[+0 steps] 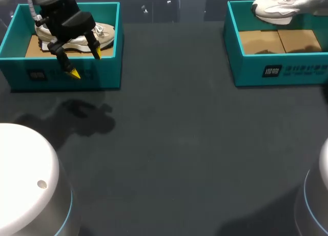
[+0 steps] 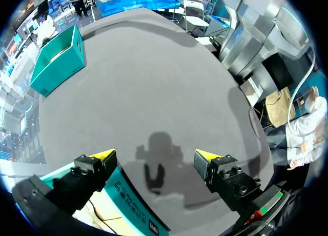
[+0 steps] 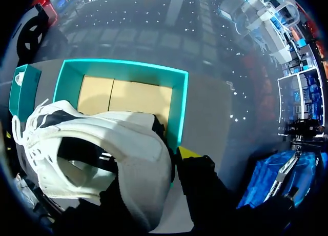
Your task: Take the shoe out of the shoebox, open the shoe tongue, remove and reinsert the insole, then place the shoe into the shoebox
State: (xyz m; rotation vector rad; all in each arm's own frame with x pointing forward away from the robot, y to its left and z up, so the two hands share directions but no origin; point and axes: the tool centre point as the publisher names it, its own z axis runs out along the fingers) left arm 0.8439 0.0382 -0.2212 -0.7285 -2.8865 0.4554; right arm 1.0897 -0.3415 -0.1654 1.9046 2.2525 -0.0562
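Left gripper: fingers spread wide, holding nothing, above near wall of left shoebox, far left.
Beige shoe: inside left shoebox, partly under left gripper.
Right gripper: clamped on white shoe.
White shoe: aloft over right shoebox, far right, clear of its floor.

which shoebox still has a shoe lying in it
The left shoebox: a cream shoe lies on its cardboard floor, below the open left pincer. The right shoebox shows bare cardboard; its white shoe is raised above it.
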